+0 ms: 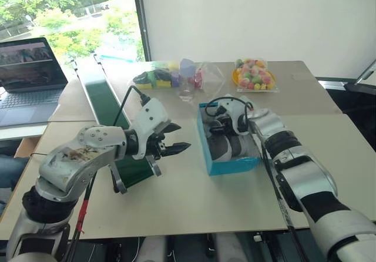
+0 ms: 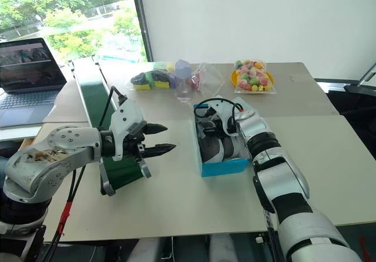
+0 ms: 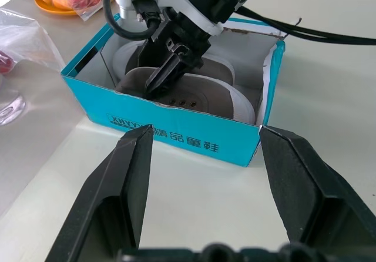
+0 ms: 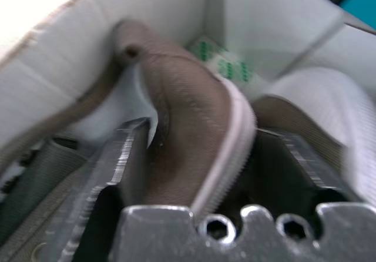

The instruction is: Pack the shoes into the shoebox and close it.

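Left of the shoebox [image 1: 230,163], the left gripper [image 1: 175,138] hovered above the table [image 1: 194,203], fingers spread and empty, pointing toward the box's long side. Both shoes [image 2: 218,146] lay inside, along the box's length, running away from the robot. Nearer them, the right gripper [image 3: 167,74] reached down into the box, its jaws apart astride a shoe's heel edge, apparently releasing it.

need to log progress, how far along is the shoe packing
Done: both shoes lie inside the blue box. In hand: the right gripper is down in the box, jaws open around a shoe's heel. The left gripper hovers open beside it. Left: closing the box.
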`<state>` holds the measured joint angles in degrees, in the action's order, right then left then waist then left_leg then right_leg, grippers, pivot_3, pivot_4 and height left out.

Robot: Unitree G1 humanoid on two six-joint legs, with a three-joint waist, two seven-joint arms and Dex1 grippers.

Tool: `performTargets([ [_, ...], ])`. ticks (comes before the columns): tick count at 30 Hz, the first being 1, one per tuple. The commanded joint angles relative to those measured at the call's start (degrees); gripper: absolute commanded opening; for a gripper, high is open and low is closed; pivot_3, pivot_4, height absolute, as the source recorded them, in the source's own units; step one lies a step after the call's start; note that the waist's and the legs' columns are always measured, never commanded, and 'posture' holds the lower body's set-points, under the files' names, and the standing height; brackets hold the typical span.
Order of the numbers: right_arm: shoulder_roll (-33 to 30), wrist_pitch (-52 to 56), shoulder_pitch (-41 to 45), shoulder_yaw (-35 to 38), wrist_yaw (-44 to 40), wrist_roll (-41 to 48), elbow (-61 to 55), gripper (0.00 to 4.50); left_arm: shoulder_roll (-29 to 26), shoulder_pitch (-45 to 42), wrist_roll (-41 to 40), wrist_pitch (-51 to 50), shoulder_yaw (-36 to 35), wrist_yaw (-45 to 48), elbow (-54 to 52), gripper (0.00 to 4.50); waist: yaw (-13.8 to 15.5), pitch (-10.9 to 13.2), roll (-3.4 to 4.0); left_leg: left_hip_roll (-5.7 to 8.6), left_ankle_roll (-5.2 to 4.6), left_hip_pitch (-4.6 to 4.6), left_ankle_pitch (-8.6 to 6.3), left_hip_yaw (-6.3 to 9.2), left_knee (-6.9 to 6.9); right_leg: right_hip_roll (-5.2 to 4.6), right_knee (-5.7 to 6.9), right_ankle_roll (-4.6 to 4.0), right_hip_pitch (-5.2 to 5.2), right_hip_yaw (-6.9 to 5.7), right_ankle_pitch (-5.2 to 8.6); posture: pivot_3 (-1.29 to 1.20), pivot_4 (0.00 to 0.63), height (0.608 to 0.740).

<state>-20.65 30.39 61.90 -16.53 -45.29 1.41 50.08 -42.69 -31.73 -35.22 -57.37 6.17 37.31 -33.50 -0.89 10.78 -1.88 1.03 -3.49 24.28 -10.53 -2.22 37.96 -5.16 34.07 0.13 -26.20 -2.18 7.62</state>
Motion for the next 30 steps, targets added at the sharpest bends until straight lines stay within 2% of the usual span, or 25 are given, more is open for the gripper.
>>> performTargets([
  [1,-5.0,13.0,0.0,4.0,-5.1,4.4,-19.9,4.2,-1.0,-1.8,1.5,2.5,0.6,1.9,0.0,3.05,0.2,0.1,0.11,0.01,-0.04,0.07,0.02,0.01,0.0,-0.01,0.0,0.0,-0.07,0.0,0.0,0.0,0.15,0.74],
  [5,-10.9,25.5,-2.2,6.2,-7.7,8.5,-37.7,4.2,-0.6,-2.9,2.8,4.1,2.2,4.0,1.9,3.05,0.4,0.1,0.12,0.02,-0.05,0.19,-0.03,0.04,0.0,-0.04,-0.05,0.29,-0.12,-0.05,-0.01,0.0,0.15,0.74],
  [9,-16.8,33.6,-6.2,8.6,-7.8,11.7,-50.2,4.2,-0.1,-4.7,4.0,6.2,4.1,6.7,4.3,3.05,0.9,0.1,0.11,0.02,-0.06,0.2,-0.15,0.04,-0.01,-0.05,-0.09,0.28,-0.11,-0.09,0.13,0.0,0.15,0.74],
  [13,-22.9,43.2,-16.1,14.4,-5.6,15.7,-65.1,3.17,0.1,-7.8,5.7,9.4,6.5,11.3,8.4,3.05,1.9,0.1,0.11,0.04,-0.06,0.25,-0.16,0.03,-0.01,-0.13,-0.11,0.02,-0.12,-0.15,0.33,0.0,0.15,0.74],
  [19,-20.7,60.1,-25.7,29.3,0.2,20.2,-80.5,1.0,1.0,-11.9,8.3,13.3,9.3,17.0,14.3,3.05,1.6,0.1,0.11,0.02,-0.06,0.28,-0.16,-0.04,0.03,-0.15,-0.08,0.02,-0.14,-0.09,0.33,0.0,0.15,0.74],
  [22,-19.4,62.1,-31.2,35.3,2.2,23.9,-85.6,0.05,1.7,-13.2,9.4,15.0,10.3,19.3,16.6,3.05,1.6,0.1,0.11,0.0,-0.06,0.23,-0.16,-0.01,0.03,-0.12,-0.07,0.02,-0.12,-0.12,0.33,0.0,0.15,0.74],
  [27,-17.0,62.1,-43.4,45.8,6.6,31.1,-91.2,0.01,3.4,-16.0,11.2,17.4,11.7,22.5,20.8,3.05,1.8,0.1,0.11,0.03,-0.06,0.27,-0.16,0.01,0.04,-0.14,-0.11,0.02,-0.09,-0.11,0.33,0.0,0.15,0.74],
  [30,-11.7,62.1,-50.2,50.3,10.1,32.6,-90.9,0.01,4.0,-16.9,11.9,17.9,11.9,23.9,22.0,3.05,1.8,0.0,0.06,0.03,-0.06,0.29,-0.16,0.01,0.06,-0.16,-0.15,0.03,-0.06,-0.1,0.32,0.0,0.15,0.74],
])
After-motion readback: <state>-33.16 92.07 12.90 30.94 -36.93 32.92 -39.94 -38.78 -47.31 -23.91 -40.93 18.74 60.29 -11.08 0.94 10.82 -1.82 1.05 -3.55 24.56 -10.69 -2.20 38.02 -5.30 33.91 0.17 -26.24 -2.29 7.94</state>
